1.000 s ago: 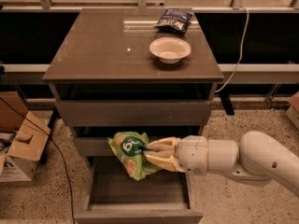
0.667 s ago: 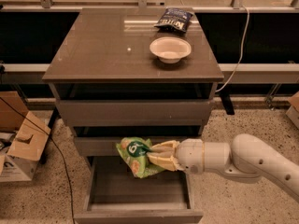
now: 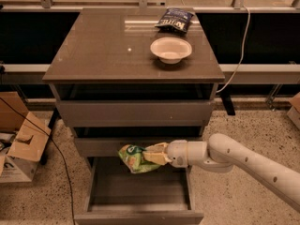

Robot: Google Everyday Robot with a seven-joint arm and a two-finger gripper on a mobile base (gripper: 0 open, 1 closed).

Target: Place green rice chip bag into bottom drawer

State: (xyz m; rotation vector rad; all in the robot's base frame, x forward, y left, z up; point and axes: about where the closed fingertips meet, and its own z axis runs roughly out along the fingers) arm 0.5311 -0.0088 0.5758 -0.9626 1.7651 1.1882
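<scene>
The green rice chip bag [image 3: 133,158] is light green and crinkly, with a dark green oval logo. My gripper [image 3: 151,154] is shut on its right side and holds it in the air over the back of the open bottom drawer [image 3: 140,205]. The bag hangs just in front of the middle drawer's front. The white arm reaches in from the lower right. The bottom drawer is pulled out and its grey floor shows below the bag.
A white bowl [image 3: 170,49] and a dark blue chip bag [image 3: 175,20] lie on the cabinet top [image 3: 103,50]. The two upper drawers are closed. Cardboard boxes [image 3: 21,139] and a black cable lie on the floor at the left.
The gripper with the bag has moved down, toward the drawer's middle. The arm has come down too.
</scene>
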